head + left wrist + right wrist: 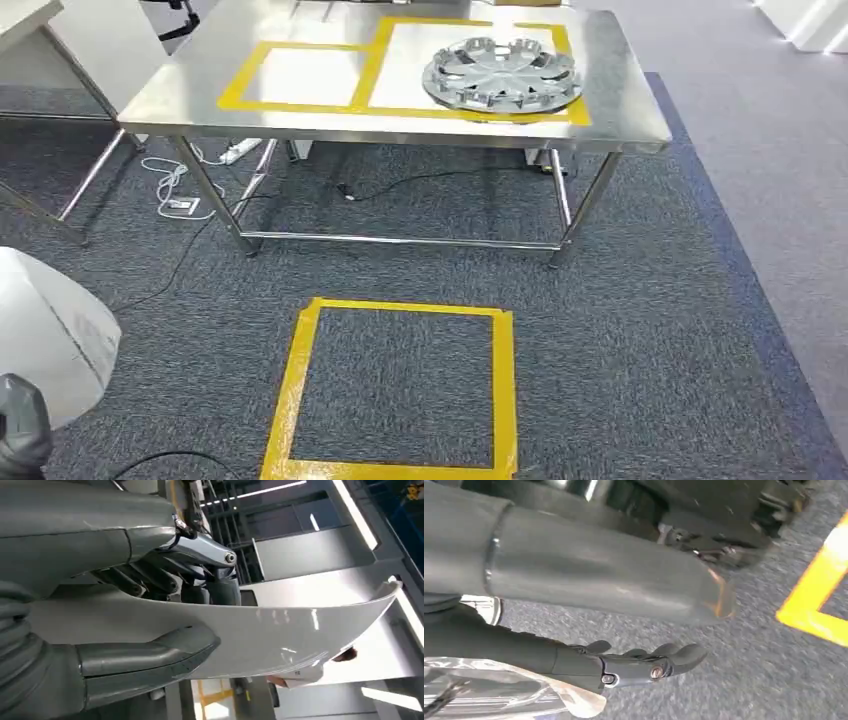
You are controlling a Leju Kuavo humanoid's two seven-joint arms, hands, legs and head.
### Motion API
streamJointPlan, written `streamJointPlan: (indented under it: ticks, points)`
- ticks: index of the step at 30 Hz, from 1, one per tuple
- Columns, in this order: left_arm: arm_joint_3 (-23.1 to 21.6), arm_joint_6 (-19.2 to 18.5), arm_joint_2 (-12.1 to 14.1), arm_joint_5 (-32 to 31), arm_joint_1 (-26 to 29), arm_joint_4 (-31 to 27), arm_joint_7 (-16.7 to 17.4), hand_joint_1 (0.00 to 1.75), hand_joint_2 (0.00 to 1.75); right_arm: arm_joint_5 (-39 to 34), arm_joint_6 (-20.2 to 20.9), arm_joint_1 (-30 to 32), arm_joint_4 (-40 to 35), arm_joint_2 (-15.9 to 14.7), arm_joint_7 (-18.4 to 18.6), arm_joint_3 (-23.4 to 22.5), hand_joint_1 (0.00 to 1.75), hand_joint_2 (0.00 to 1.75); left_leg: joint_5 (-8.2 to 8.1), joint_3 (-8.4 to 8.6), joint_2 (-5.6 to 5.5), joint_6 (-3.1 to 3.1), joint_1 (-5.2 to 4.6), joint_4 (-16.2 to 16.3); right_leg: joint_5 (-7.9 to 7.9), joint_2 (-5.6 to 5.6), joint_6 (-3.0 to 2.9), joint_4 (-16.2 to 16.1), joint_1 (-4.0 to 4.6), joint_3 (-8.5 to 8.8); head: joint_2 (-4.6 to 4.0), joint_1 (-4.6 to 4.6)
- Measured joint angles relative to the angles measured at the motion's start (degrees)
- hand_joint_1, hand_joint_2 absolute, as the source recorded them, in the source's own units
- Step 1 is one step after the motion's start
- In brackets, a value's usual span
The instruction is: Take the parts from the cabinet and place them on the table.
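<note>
A curved white plastic panel [280, 630], clamped in the robot's left hand [165, 610], rides low at its left side; the right hand [644, 665] hangs empty, wide open. Keep the panel level to the stainless-steel table [200, 90], beside the silver wheel cover [503, 73].

A table [200, 95] stands ahead across the floor, with two taped outlines side by side on its top; a wheel cover [503, 73] lies inside the right-hand outline [372, 70], and the left-hand outline [238, 85] sits beside it. A taped square [302, 375] lies on the carpet [650, 330] in front of the table, and cables [175, 190] trail on the floor under the table's left end. At the near left, a curved panel [50, 335] is gripped in the left hand [165, 615], thumb on one face and fingers on the other.
</note>
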Motion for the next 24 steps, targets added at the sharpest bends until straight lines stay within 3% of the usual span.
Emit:
streamJointPlan:
  ticks: [2, 3, 4, 5, 6, 8, 9, 11, 13, 14, 15, 17, 19, 20, 21, 23, 24]
  points:
    - [0.13, 0.00, -0.19, -0.13, 0.02, -0.05, 0.02, 1.75, 1.75, 0.00, 0.64, 0.06, 0.00, 0.00, 0.31, -0.02, 0.00, 0.00, 0.05, -0.14, -0.20, 0.10, 0.02, 0.00, -4.43, 0.92, 0.10, 9.41, -0.07, -4.68, 0.00, 0.28]
    - [0.20, -0.02, -0.28, -0.22, 0.06, -0.05, 0.02, 1.75, 1.75, 0.02, 0.94, 0.15, 0.02, 0.00, 0.37, -0.02, 0.00, 0.00, 0.02, -0.15, -0.27, 0.12, -0.01, 0.01, -5.97, 1.06, 0.16, 14.13, -0.07, -7.24, 0.00, 0.20]
    - [0.22, -0.02, -0.28, -0.22, 0.06, -0.05, 0.02, 1.75, 1.75, 0.04, 1.27, 0.31, 0.04, 0.00, 0.40, -0.02, 0.00, 0.00, 0.00, -0.14, -0.51, 0.09, 0.00, 0.04, -6.18, 1.10, 0.25, 16.57, -0.07, -8.79, 0.00, 0.31]
    - [0.24, -0.02, -0.35, -0.22, 0.10, -0.05, 0.02, 1.75, 1.75, 0.07, 1.51, 0.52, 0.04, 0.00, 0.42, -0.02, 0.00, 0.00, -0.07, -0.02, -0.80, -0.03, 0.04, 0.04, -4.51, 1.09, 0.28, 15.98, -0.19, -9.10, 0.00, 0.22]
    - [0.24, -0.04, -0.35, -0.22, 0.09, -0.05, 0.02, 1.75, 1.75, 0.09, 1.73, 0.59, 0.04, -0.02, 0.44, -0.02, 0.00, 0.00, -0.18, 0.11, -1.03, -0.22, 0.13, 0.09, -1.93, 1.09, 0.30, 12.82, -0.30, -7.97, 0.00, 0.28]
    - [0.26, -0.04, -0.39, -0.24, 0.09, -0.05, 0.02, 1.75, 1.75, 0.13, 1.90, 0.56, 0.04, -0.02, 0.57, -0.02, 0.00, 0.00, -0.63, 0.42, -1.35, -0.95, 0.41, 0.51, 3.91, 1.13, 0.38, 2.25, -0.60, -3.44, 0.00, 0.28]
    - [0.29, -0.04, -0.41, -0.26, 0.09, -0.07, 0.02, 1.75, 1.75, 0.11, 2.01, 0.47, 0.04, -0.02, 0.70, -0.02, 0.00, 0.00, -0.89, 0.29, -1.44, -1.43, 0.19, 0.81, 2.99, 1.77, 0.54, 0.37, -0.56, -2.38, 0.00, 0.30]
    - [0.31, 0.00, -0.41, -0.48, 0.07, -0.09, 0.02, 1.75, 1.75, 0.11, 2.14, 0.33, 0.09, 0.04, 0.90, -0.02, 0.00, 0.00, -0.89, -0.17, -1.64, -2.20, -0.02, 1.30, 2.98, 1.79, -0.65, 0.08, -0.40, -2.26, 0.00, 0.13]
    - [0.31, 0.02, -0.44, -0.68, 0.08, -0.09, 0.02, 1.75, 1.75, 0.13, 2.16, 0.46, 0.09, 0.04, 1.01, -0.02, 0.00, 0.00, -0.67, -0.10, -1.73, -2.62, 0.18, 1.17, 3.06, 1.77, -1.33, 0.26, -0.19, -2.30, 0.00, 0.22]
    - [0.31, 0.02, -0.41, -0.68, 0.08, -0.11, 0.02, 1.75, 1.75, 0.13, 2.19, 0.48, 0.09, 0.04, 1.01, -0.02, 0.00, 0.00, -1.14, -0.25, -1.75, -2.91, 0.34, 1.41, 3.33, 1.65, -1.88, -0.06, -0.65, -2.23, 0.00, 0.17]
    - [0.31, 0.04, -0.46, -0.68, 0.04, -0.11, 0.02, 1.75, 1.75, 0.15, 2.18, 0.44, 0.09, 0.04, 1.01, -0.02, 0.00, 0.00, -2.34, -0.72, -1.60, -3.20, 0.34, 2.90, 3.29, 1.51, -2.18, -0.04, -0.58, -2.20, 0.00, 0.06]
    - [0.33, 0.13, -0.46, -0.70, -0.02, -0.13, 0.02, 1.75, 1.75, 0.15, 2.16, 0.40, 0.09, 0.04, 1.05, -0.02, 0.00, 0.00, -6.75, -4.64, -1.58, -3.62, 0.37, 11.52, 3.16, 1.27, -2.63, -0.04, -0.49, -2.19, 0.00, -0.07]
    - [0.33, 0.17, -0.46, -0.70, 0.03, -0.11, 0.02, 1.75, 1.75, 0.22, 2.19, 0.47, 0.09, 0.04, 1.14, -0.02, 0.00, 0.00, -9.07, -8.28, -1.58, -3.71, 0.37, 18.96, 3.07, 1.01, -2.78, -0.02, -0.35, -2.16, 0.00, -0.04]
    - [0.33, 0.20, -0.46, -0.72, 0.04, -0.13, 0.02, 1.75, 1.75, 0.24, 2.19, 0.48, 0.09, 0.04, 1.27, -0.02, 0.00, 0.00, -8.23, -8.48, -1.57, -3.62, 0.37, 19.09, 3.02, 0.96, -2.82, -0.02, -0.29, -2.03, 0.00, -0.07]
    - [0.35, 0.26, -0.46, -0.77, 0.03, -0.11, 0.02, 1.75, 1.75, 0.26, 2.23, 0.45, 0.09, 0.04, 1.34, -0.02, 0.00, 0.00, -6.13, -7.45, -1.57, -3.43, 0.36, 16.64, 2.95, 0.96, -2.80, -0.02, -0.25, -1.91, 0.00, -0.04]
    - [0.35, 0.35, -0.46, -0.81, 0.03, -0.20, 0.02, 1.75, 1.75, 0.35, 2.43, 0.38, 0.09, 0.04, 1.40, -0.02, 0.00, 0.00, -0.71, -2.92, -1.55, -2.87, 0.30, 6.88, 2.69, 1.00, -2.67, -0.02, -0.25, -1.38, 0.00, -0.07]
    - [0.35, 0.35, -0.46, -0.81, -0.02, -0.31, 0.02, 1.75, 1.75, 0.35, 2.45, 0.40, 0.09, 0.04, 1.40, -0.02, 0.00, 0.00, 0.12, -1.21, -1.40, -2.57, 0.25, 3.03, 2.55, 0.99, -2.49, -0.06, -0.25, -1.36, 0.00, -0.07]
